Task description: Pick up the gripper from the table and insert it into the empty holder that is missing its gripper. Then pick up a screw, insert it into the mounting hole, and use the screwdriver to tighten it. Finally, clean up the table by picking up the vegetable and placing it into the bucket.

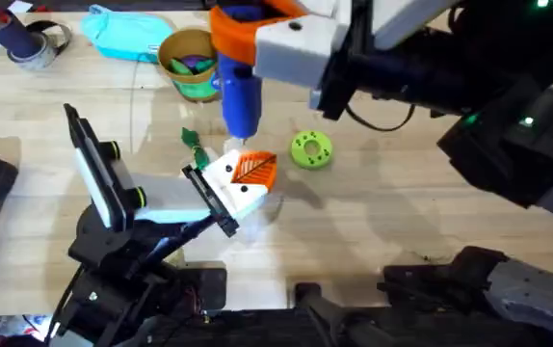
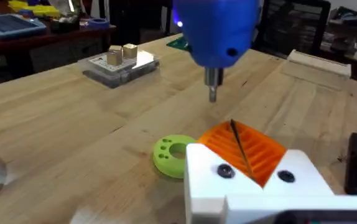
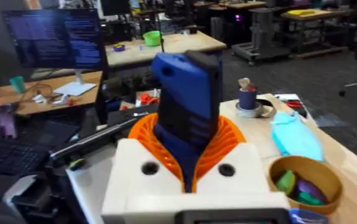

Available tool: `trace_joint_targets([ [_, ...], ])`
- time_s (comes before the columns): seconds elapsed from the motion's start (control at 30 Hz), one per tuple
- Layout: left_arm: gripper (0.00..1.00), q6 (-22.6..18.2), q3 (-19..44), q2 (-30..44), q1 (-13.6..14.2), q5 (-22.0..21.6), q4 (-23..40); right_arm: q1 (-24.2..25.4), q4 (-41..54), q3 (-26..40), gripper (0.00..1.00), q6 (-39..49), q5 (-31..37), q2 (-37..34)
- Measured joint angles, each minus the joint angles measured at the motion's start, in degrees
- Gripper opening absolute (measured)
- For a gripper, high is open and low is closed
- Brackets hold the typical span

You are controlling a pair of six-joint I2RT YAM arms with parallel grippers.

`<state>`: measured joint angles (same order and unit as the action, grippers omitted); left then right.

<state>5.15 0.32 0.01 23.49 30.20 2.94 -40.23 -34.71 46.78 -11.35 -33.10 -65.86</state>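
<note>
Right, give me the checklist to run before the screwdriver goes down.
1. Grip on the screwdriver: ok. The right gripper has its orange pads on both sides of the blue body.
2. Bit clear of contact: ok. It hangs in the air above the left gripper.
3. Screw seated under the bit: cannot tell.
4. Green perforated disc out of the way: ok. It lies on the table beside the left gripper.
5. Vegetable in the bucket: not ok. It lies on the table.
</note>
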Motion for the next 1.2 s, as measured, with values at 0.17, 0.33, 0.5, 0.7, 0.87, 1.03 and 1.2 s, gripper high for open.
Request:
trace_joint_targets([
  [0.17,0.009,0.0,0.0,0.0,0.0,0.0,0.0,-3.72,0.01,0.0,0.049,1.16,-0.29,-0.01],
  [0.33,0.009,0.01,0.0,0.0,0.0,0.0,0.0,-5.95,0.04,0.0,0.048,4.9,-0.49,-0.01],
  [0.5,0.009,0.0,0.0,0.0,0.0,0.0,0.0,-6.06,0.07,0.0,0.048,6.84,-0.61,-0.01],
  [0.7,0.009,0.01,0.0,0.0,0.0,0.0,0.0,-6.08,0.01,0.0,0.049,7.37,-0.63,-0.12],
  [0.87,0.009,0.01,0.0,0.0,0.0,0.0,0.0,-6.61,-0.01,0.0,0.048,7.56,-0.63,-1.4],
  [1.03,0.009,0.02,0.0,0.0,0.0,0.0,0.0,-7.64,0.0,0.0,0.047,7.56,-0.64,-2.79],
  [1.2,0.009,0.0,0.0,0.0,0.0,0.0,0.0,-7.65,-0.01,0.0,0.049,7.56,-0.63,-2.87],
])
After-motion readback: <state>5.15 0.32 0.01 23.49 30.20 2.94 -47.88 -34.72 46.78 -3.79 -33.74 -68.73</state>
